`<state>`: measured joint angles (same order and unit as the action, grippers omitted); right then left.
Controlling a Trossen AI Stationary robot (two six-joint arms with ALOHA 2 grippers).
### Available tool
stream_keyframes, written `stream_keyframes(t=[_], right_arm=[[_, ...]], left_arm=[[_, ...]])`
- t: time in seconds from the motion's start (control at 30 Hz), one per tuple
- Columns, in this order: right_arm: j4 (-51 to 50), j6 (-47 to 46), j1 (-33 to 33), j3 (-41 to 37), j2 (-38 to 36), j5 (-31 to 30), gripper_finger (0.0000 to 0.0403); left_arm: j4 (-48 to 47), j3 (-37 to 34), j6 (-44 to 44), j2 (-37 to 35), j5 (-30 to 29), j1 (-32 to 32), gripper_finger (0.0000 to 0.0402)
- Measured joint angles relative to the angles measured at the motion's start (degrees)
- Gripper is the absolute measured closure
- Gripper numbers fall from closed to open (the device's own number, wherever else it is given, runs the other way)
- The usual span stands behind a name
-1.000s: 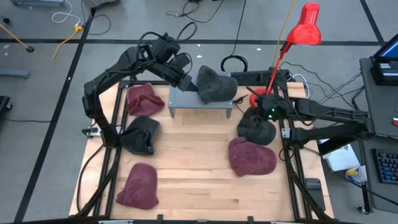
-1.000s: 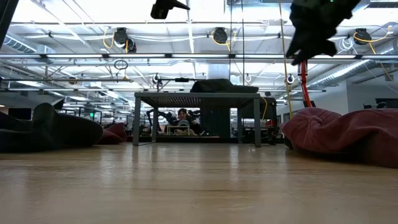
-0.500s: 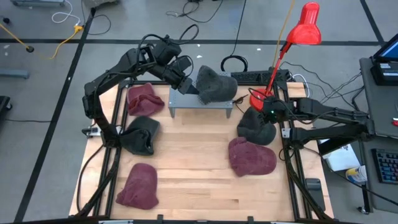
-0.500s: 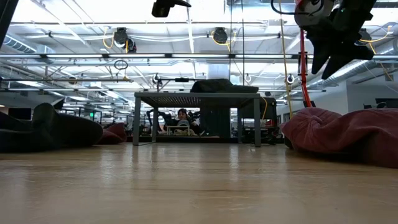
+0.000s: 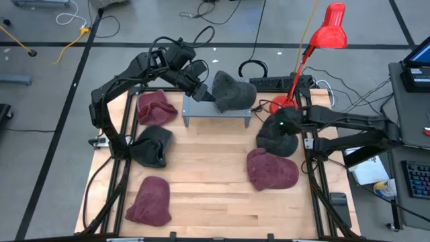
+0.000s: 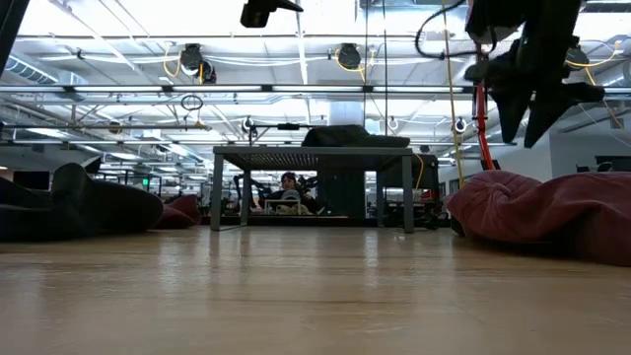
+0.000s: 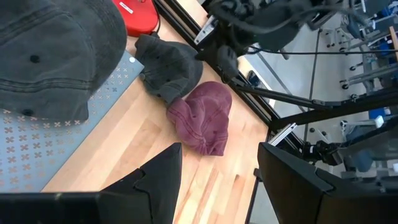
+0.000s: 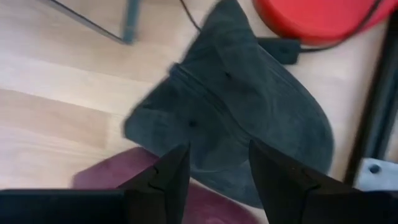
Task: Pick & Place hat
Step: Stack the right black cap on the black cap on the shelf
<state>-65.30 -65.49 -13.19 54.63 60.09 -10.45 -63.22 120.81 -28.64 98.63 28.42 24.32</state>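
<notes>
A grey hat (image 5: 232, 91) lies on a small grey stand (image 5: 216, 110) at the table's far side; it also shows in the left wrist view (image 7: 50, 56). My left gripper (image 5: 205, 94) is open just left of this hat, its fingers (image 7: 158, 180) clear of it. A dark grey hat (image 5: 277, 138) lies on the table at the right, also seen in the right wrist view (image 8: 236, 106). My right gripper (image 5: 281, 124) is open above it, pointing down (image 6: 523, 123), with empty fingers (image 8: 174, 171).
Maroon hats lie at far left (image 5: 158, 106), near left (image 5: 149, 200) and near right (image 5: 272, 168). A dark hat (image 5: 151, 144) lies at mid left. A red lamp (image 5: 282, 104) stands by the far right corner. Black frame rails (image 5: 310, 168) run along the sides.
My right gripper has shifted slightly toward the table's right, tipped its fingers downward and come down toward the dark grey hat, staying open. The hats have not moved.
</notes>
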Motion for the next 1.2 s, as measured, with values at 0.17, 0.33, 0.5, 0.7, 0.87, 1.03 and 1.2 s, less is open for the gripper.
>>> stream_keyframes(t=[0.17,0.33,0.5,0.7,0.87,1.03,1.2], right_arm=[[-1.00,0.00,0.00,0.00,5.70,-0.97,0.0243],[-2.45,-3.44,-0.51,-0.03,10.86,-3.11,0.0243],[-3.26,-7.42,-1.11,-1.93,14.13,-4.84,0.0243],[2.83,-8.89,-1.09,-6.23,14.84,-4.55,0.0243],[6.11,-10.10,-1.09,-8.88,14.84,-4.53,0.0243],[6.96,-10.28,-1.09,-9.98,14.84,-4.54,0.0250],[6.97,-10.06,-1.09,-10.25,14.84,-4.53,0.0311]], left_arm=[[0.00,0.00,0.00,0.00,0.00,0.00,0.0186],[0.00,0.00,-0.12,0.00,0.00,0.02,0.0186],[0.00,0.00,-0.06,0.00,0.00,0.02,0.0186],[0.00,0.00,0.47,0.00,0.00,0.02,0.0186],[0.00,0.00,1.20,0.00,0.00,0.02,0.0186],[0.00,0.00,1.36,0.00,0.00,0.02,0.0186],[0.00,0.00,1.40,0.00,0.00,0.00,0.0186]])
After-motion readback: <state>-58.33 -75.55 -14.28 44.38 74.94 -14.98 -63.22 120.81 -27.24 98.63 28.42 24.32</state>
